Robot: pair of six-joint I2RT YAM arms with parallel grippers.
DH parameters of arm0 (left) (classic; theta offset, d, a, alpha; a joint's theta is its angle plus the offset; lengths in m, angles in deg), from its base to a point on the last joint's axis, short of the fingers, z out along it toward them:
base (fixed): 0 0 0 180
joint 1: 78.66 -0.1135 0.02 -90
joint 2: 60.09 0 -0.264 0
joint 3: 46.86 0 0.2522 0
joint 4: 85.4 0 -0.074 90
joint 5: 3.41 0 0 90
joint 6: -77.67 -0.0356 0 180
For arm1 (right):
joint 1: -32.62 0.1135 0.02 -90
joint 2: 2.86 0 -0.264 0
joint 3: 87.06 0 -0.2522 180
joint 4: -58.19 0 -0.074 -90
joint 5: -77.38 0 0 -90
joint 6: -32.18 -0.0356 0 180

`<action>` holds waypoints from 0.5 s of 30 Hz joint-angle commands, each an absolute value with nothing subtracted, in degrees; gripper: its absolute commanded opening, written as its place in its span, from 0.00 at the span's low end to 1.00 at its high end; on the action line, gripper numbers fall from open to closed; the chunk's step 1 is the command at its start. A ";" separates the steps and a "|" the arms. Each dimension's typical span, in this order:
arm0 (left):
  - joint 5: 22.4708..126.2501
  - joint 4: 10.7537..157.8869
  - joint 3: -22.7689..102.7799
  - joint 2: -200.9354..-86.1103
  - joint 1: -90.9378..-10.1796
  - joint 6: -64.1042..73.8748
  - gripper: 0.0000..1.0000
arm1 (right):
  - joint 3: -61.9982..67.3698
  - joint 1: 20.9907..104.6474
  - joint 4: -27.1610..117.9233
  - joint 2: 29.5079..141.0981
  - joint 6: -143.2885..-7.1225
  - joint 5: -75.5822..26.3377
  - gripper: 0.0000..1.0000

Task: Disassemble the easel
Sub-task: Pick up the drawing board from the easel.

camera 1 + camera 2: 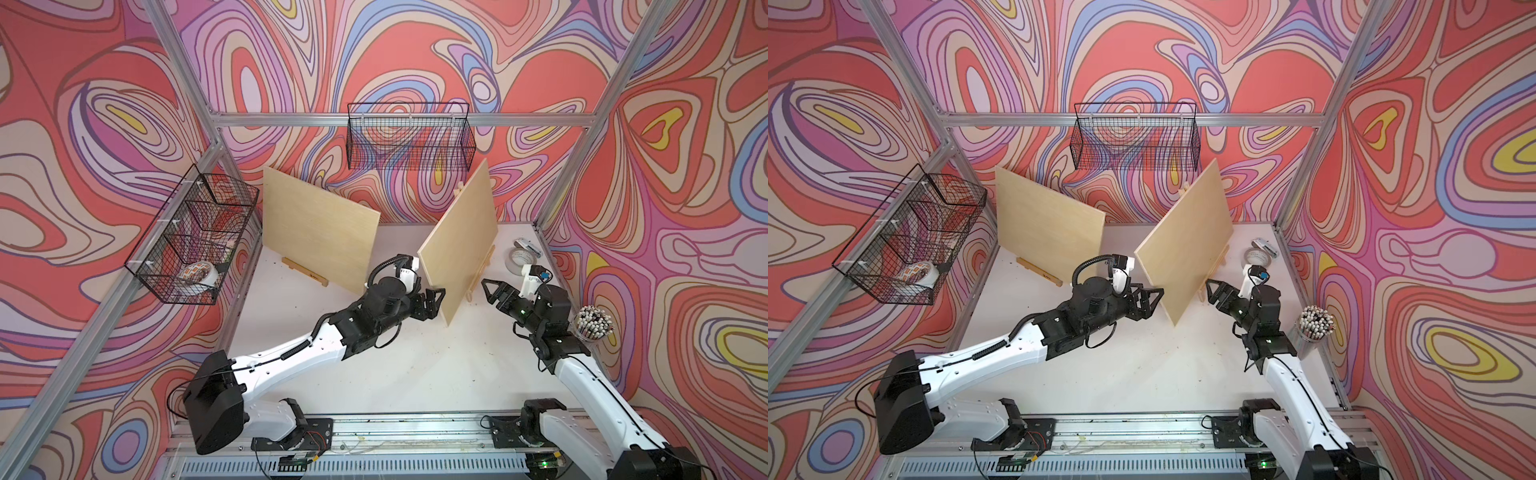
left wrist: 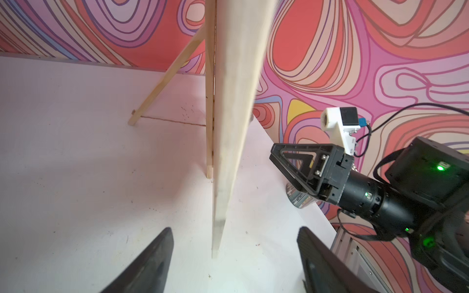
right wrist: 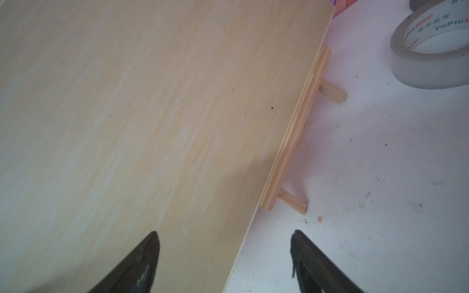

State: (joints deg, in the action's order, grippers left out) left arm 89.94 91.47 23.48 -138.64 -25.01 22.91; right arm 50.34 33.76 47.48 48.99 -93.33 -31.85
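A small wooden easel [image 2: 209, 101] stands at the back right of the table, its rear leg [image 2: 162, 86] splayed out behind. It carries a pale plywood board [image 1: 457, 241] [image 1: 1183, 245] that rests on its ledge [image 3: 297, 129]. My left gripper [image 1: 438, 297] [image 1: 1156, 297] [image 2: 234, 229] is open at the board's near left edge. That edge stands between the fingers and touches neither. My right gripper [image 1: 490, 291] [image 1: 1212, 291] [image 3: 225, 233] is open at the board's lower right edge, just short of it, holding nothing.
A second board [image 1: 320, 232] leans on another easel [image 1: 305, 272] at the back left. Wire baskets hang on the back wall [image 1: 409, 137] and the left wall [image 1: 199, 237]. A tape roll [image 3: 431, 50] and a cup of pencils [image 1: 594, 324] sit by the right edge.
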 commanded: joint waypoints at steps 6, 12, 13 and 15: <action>88.94 114.13 19.74 -142.23 -27.25 26.37 0.70 | 51.45 33.63 49.62 49.00 -93.44 -32.90 0.82; 86.76 116.43 21.57 -146.05 -27.78 25.90 0.60 | 51.44 33.58 49.70 49.00 -93.37 -32.87 0.82; 87.39 117.14 21.48 -146.30 -27.79 25.56 0.57 | 51.49 33.65 49.70 49.04 -93.40 -32.87 0.82; 88.31 118.52 21.48 -146.79 -27.94 24.98 0.52 | 51.49 33.66 49.75 49.07 -93.24 -32.92 0.82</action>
